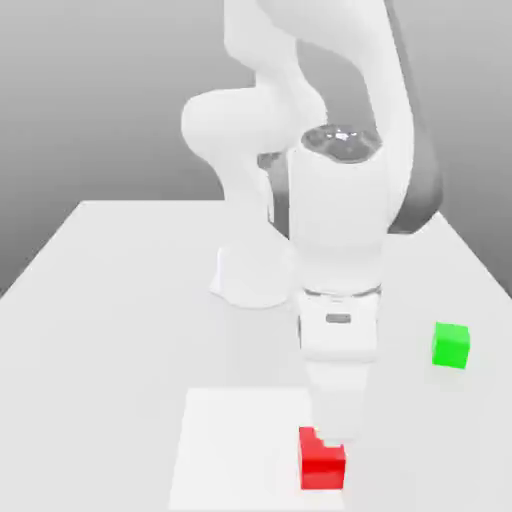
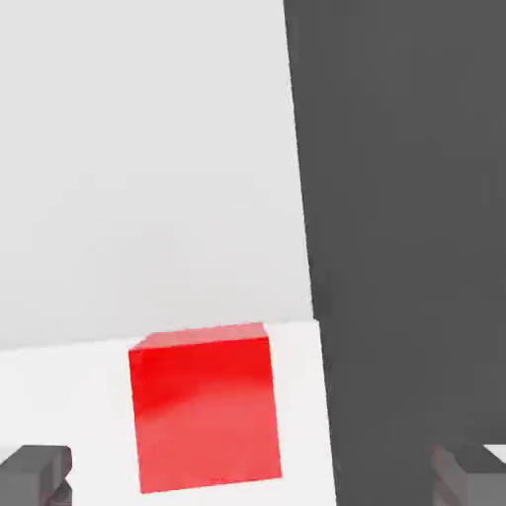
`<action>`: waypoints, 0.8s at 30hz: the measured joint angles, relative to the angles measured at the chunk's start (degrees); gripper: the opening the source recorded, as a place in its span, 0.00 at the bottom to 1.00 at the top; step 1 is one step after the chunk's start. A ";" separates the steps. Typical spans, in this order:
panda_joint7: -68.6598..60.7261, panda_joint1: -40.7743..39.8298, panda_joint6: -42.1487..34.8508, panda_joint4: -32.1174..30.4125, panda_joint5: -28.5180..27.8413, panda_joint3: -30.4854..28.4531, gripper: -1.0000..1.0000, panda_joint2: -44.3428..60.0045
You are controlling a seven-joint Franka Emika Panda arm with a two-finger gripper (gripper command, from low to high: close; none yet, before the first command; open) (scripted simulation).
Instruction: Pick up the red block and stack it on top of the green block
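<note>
Matte white covers most of the scene: the table (image 1: 120, 270) is a smooth pale slab, and on it, toward the exterior view's left of the red block (image 1: 322, 463), lies a brighter white square patch (image 1: 235, 445), flat and without texture. The red block itself is a small plain cube with smooth, unmarked faces and crisp edges, sitting at the near right corner of that patch in the exterior view. In the hand view the red block (image 2: 205, 407) shows a faintly lighter top face and a broad front face with a soft sheen, and it rests on the white patch (image 2: 59, 395) close to the patch's edge, beyond which the surface reads dark grey.

The arm (image 1: 335, 250) is a glossy white column of rounded, cylindrical segments rising behind and above the red block, its base (image 1: 250, 280) on the table farther back. The gripper (image 1: 332, 435) hangs directly over the red block, its lower end covering the block's upper rear corner in the exterior view. In the hand view the two dark grey fingertips (image 2: 35, 474) stand wide apart, one on either side of the red block, touching neither face: the jaws are released and hold nothing.

To the exterior view's right of the red block, well apart and farther back, sits the green block (image 1: 451, 345), a like-sized smooth matte cube alone on the bare table.
</note>
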 joint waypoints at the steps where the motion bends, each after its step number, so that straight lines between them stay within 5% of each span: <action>1: -0.87 -0.45 1.58 0.23 0.70 0.63 0.50 1.99; 3: -2.34 -1.66 4.92 0.82 2.32 2.21 0.50 6.09; 4: -2.95 -2.33 6.54 1.12 3.09 3.05 0.00 8.05; 11: -3.14 -2.51 6.74 1.19 3.27 3.26 0.00 8.47; 16: -0.09 -0.80 -0.57 -0.30 -0.90 0.84 0.00 -0.42; 24: -11.93 16.95 -3.43 -8.49 -2.29 12.56 0.00 -11.37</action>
